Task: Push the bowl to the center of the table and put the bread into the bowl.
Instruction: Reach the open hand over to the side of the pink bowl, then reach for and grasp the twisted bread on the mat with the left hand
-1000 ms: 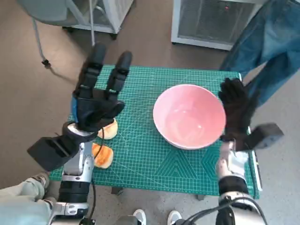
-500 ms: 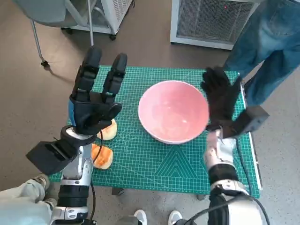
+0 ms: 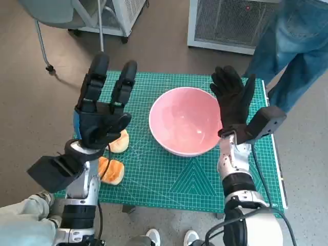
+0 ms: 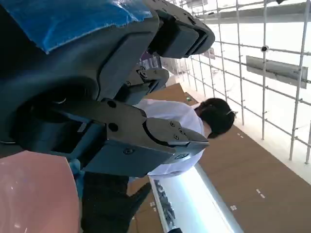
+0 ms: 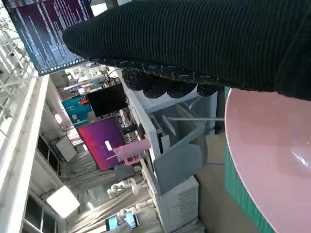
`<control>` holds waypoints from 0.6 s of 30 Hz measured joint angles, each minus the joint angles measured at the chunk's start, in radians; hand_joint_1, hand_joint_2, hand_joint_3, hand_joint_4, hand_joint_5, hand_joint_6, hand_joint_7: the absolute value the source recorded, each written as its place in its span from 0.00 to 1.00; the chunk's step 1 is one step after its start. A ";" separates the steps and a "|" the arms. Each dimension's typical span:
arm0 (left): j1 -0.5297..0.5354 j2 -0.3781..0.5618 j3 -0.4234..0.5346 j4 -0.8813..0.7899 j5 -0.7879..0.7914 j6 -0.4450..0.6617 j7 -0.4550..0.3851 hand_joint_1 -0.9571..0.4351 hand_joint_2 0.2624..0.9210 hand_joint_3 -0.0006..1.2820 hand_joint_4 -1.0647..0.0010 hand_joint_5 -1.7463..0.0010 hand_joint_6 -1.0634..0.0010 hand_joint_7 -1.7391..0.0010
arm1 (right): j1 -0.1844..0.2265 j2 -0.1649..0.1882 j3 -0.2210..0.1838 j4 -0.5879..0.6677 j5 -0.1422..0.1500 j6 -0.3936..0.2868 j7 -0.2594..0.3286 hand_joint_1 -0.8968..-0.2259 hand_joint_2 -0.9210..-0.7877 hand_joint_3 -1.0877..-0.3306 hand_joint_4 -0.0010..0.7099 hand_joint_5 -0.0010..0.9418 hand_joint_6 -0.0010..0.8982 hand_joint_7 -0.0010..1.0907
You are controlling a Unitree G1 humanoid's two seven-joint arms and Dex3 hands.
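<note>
The bowl has slid toward nine o'clock, the right hand pushing flat, fingers apart; the left hand hovers spread and empty, so picking up the bread comes next

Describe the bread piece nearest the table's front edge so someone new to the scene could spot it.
Start at the green cutting mat on the table, then go to its near left corner, beside the left hand. Two bread pieces lie there; the wanted bread is the darker, orange-brown one nearer the front edge, not the paler roll behind it.
</note>
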State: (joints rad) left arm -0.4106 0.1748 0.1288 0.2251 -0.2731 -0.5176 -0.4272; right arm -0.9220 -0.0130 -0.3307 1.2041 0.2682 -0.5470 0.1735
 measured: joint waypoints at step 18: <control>-0.025 0.250 0.052 0.012 0.057 -0.025 -0.079 0.68 1.00 0.16 0.78 1.00 0.70 1.00 | 0.191 -0.067 0.149 -0.568 -0.152 -0.196 -0.026 0.47 0.00 0.40 0.34 0.01 0.01 0.59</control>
State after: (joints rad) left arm -0.4358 0.4246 0.1804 0.2373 -0.2161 -0.5429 -0.5066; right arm -0.7313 -0.0805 -0.1812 0.6362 0.1158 -0.7432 0.1475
